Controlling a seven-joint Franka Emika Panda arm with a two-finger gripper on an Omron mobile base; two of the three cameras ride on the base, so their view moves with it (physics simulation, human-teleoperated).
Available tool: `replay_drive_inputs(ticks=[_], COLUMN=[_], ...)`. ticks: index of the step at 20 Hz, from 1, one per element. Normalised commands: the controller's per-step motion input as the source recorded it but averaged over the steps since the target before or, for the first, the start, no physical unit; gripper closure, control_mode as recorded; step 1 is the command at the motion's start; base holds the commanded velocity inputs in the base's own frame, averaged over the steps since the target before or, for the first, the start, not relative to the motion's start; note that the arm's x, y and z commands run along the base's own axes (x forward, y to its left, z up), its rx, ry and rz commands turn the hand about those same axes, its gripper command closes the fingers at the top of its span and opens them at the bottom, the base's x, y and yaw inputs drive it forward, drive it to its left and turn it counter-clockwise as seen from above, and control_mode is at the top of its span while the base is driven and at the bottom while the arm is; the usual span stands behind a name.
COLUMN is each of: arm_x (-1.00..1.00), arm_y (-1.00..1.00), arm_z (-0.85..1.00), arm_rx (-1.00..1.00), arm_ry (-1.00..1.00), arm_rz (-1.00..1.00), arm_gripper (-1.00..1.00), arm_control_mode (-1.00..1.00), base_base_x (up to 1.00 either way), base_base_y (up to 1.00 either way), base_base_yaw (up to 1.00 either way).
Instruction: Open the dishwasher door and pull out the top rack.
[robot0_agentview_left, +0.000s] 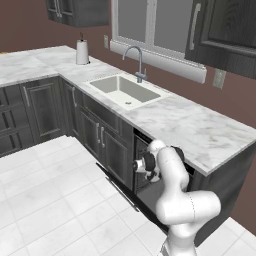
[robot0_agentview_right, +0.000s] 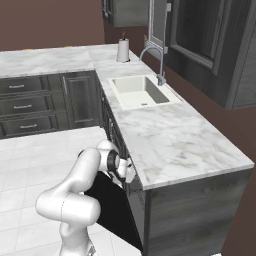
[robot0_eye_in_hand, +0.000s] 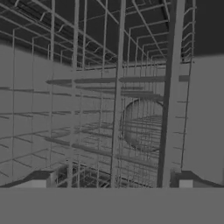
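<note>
Gripper (robot0_eye_in_hand: 112, 186) stands spread wide with nothing between its jaws, its two tips low in the hand view and right up against the wire grid of the top rack (robot0_eye_in_hand: 118, 100). Going from the big things down: the marble countertop (robot0_agentview_left: 200, 130) overhangs the opening, so a lift of the wrist could knock its underside. Below it the dishwasher door (robot0_agentview_right: 112, 210) hangs dropped open, a black slab reaching toward the arm's base; a low elbow swing may strike it. The rack sits inside the cavity, not yet drawn out. Its wires are thin and closely spaced, so the jaws could shut on a gap, or catch one slim wire and slip when pulled.
</note>
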Motion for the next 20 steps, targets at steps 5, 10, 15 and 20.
replay_drive_inputs(ticks=[5, 10, 15, 20], arm_x=[0.17, 0.04, 0.0, 0.0], arm_y=[0.0, 0.02, 0.21, 0.35], arm_z=[-0.32, -0.39, -0.51, -0.61], arm_rx=[0.14, 0.17, 0.16, 0.13], arm_ry=[0.17, 0.15, 0.14, 0.12], arm_rz=[0.0, 0.0, 0.0, 0.0], arm_gripper=[-1.0, -1.0, -1.0, -1.0], arm_control_mode=[-1.0, -1.0, -1.0, -1.0], base_base_x=[0.0, 0.0, 0.0, 0.0], base_base_y=[0.0, 0.0, 0.0, 0.0], base_base_yaw=[0.0, 0.0, 0.0, 0.0])
